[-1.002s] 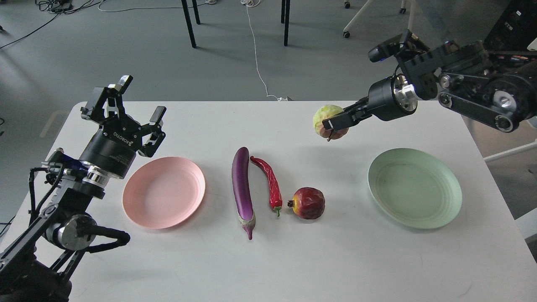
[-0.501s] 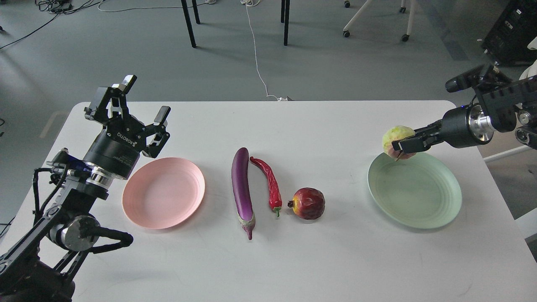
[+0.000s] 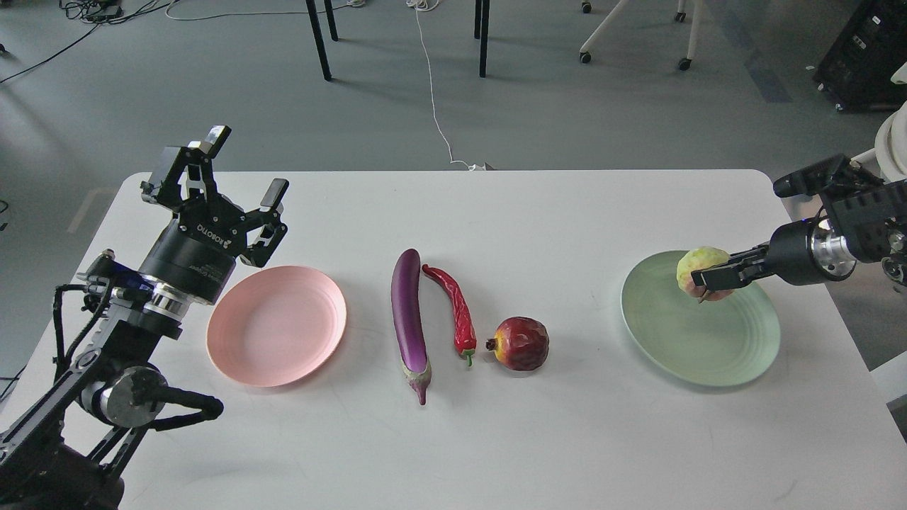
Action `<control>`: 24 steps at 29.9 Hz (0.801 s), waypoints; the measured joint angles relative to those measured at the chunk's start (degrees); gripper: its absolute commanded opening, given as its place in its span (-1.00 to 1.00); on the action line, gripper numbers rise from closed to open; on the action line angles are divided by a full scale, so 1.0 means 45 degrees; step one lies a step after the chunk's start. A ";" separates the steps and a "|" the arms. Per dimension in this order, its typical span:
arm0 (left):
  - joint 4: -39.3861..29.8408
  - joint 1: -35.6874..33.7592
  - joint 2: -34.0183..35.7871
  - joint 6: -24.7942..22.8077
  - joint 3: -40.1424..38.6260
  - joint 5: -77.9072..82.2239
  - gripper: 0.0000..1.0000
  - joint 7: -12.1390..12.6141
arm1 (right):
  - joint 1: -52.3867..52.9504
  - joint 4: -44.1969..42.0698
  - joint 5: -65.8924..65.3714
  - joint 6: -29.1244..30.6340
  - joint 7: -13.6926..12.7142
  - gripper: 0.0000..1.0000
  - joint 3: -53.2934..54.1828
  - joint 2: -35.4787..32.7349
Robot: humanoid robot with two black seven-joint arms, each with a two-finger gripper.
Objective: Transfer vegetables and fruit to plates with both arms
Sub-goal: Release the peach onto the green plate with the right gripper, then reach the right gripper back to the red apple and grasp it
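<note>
While my right gripper (image 3: 712, 278) is clamped on the round yellow-green fruit with a pink blush (image 3: 700, 270), the fruit sits just above the far right part of the pale green ridged plastic plate (image 3: 680, 340); I cannot tell whether it touches. I judge lowering and letting go comes next, with bare plate nearer. My left gripper (image 3: 237, 177) hangs spread and empty, far-left of the pale pink plate (image 3: 276, 333), making it nearer the long glossy purple eggplant (image 3: 408, 319), which runs near to far.
</note>
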 measured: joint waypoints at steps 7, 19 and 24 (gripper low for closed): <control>-0.0039 0.0002 0.0022 0.0007 -0.0001 0.0000 0.97 0.0000 | 0.0224 0.0131 0.0001 -0.0015 0.0000 0.93 0.0077 0.0020; -0.0047 0.0019 0.0120 0.0003 0.0000 0.0000 0.96 0.0008 | 0.3735 0.3981 0.0265 0.0282 0.0000 0.94 0.0013 0.0635; -0.0047 0.0174 0.0125 0.0003 -0.0022 0.0018 0.97 0.0008 | 0.4079 0.4367 0.0270 0.0697 -0.0001 0.93 -0.0220 0.2362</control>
